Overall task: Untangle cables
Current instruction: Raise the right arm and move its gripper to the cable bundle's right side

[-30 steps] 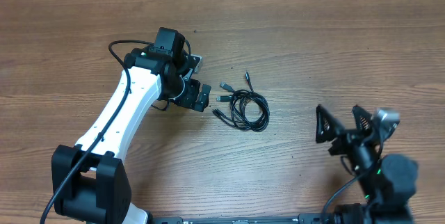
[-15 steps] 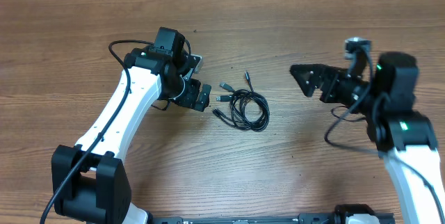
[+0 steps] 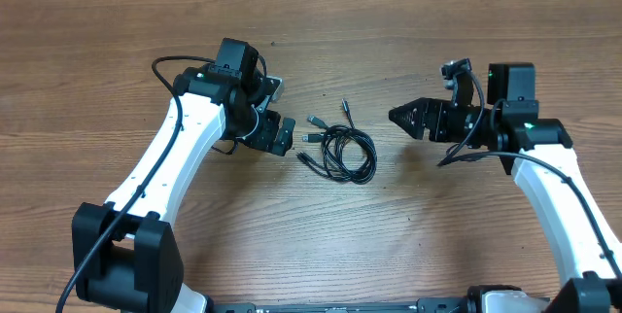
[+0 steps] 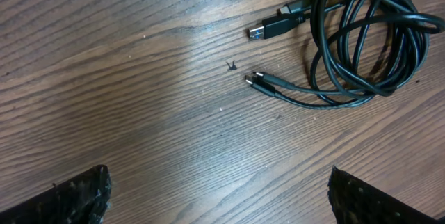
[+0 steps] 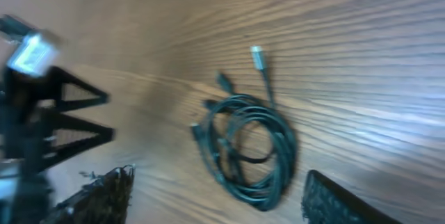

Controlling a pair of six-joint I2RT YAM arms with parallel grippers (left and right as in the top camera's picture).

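cables (image 3: 337, 148) in a loose coil between left gripper (image 4: 215, 182) and right gripper (image 3: 400, 116), both with jaws apart

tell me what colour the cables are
The cables are black, best seen in the left wrist view.

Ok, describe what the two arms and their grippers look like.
Both arms have white shells with black joints. The left arm carries a thin black cable along it; the right arm shows a small green light. The left gripper and right gripper are black, with pointed, rough-textured fingers.
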